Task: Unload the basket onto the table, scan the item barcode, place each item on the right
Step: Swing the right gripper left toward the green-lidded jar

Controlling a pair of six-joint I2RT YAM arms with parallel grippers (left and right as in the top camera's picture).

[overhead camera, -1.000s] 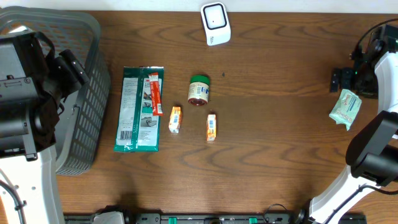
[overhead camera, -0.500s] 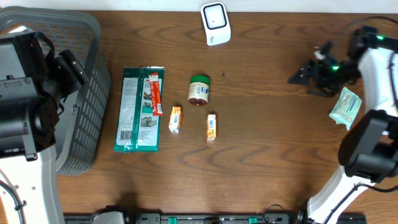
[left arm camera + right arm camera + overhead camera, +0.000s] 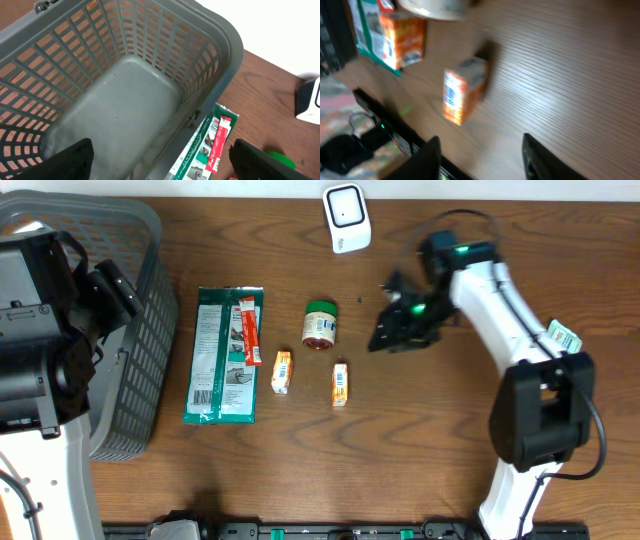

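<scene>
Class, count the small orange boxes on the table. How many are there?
2. One box lies beside the green packet; the other lies near the jar. None seems hidden.

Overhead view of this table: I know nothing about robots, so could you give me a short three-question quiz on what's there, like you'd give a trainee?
1. True or false: the green-lidded jar lies inside the grey basket.
2. How many small orange boxes lie on the table? A) one B) two C) four
3. Which hand hangs above the basket, left or right?

Key:
1. False. The jar is on the table, to the right of the green packet.
2. B.
3. The left hand. The right hand is over the table near the jar.
</scene>
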